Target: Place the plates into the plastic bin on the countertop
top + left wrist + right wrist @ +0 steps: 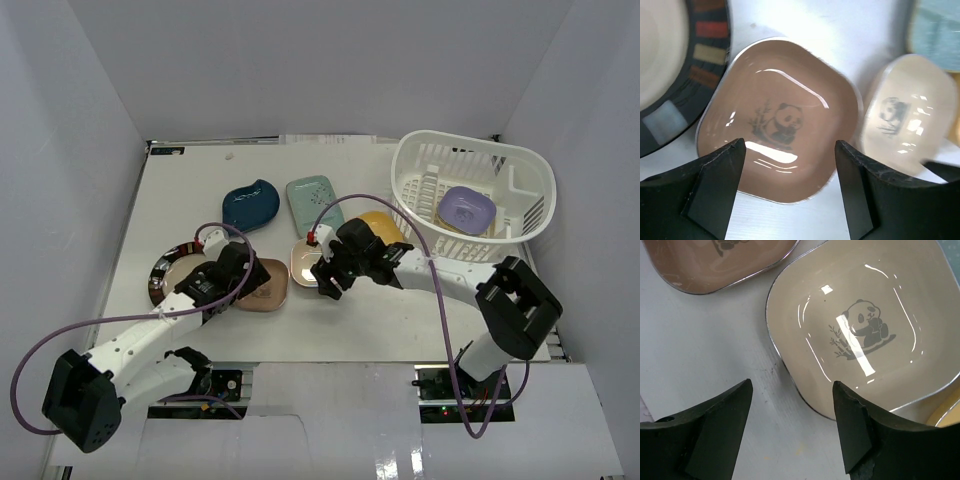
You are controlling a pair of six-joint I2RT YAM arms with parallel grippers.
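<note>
Panda-and-bamboo prints (pixel 776 125) in pink-tan plate (pixel 805 75) and cream plate (pixel 805 355).

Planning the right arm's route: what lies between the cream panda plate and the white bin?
A yellow plate, its near side hidden by the right arm; the top view shows it.

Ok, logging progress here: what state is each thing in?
Left gripper, open over the pink-tan plate.
Right gripper, open over the cream plate.
Lavender plate, in the plastic bin.
Teal plate, on the countertop.
Green plate, on the countertop.
Round plate, on the countertop.
Yellow plate, on the countertop.
</note>
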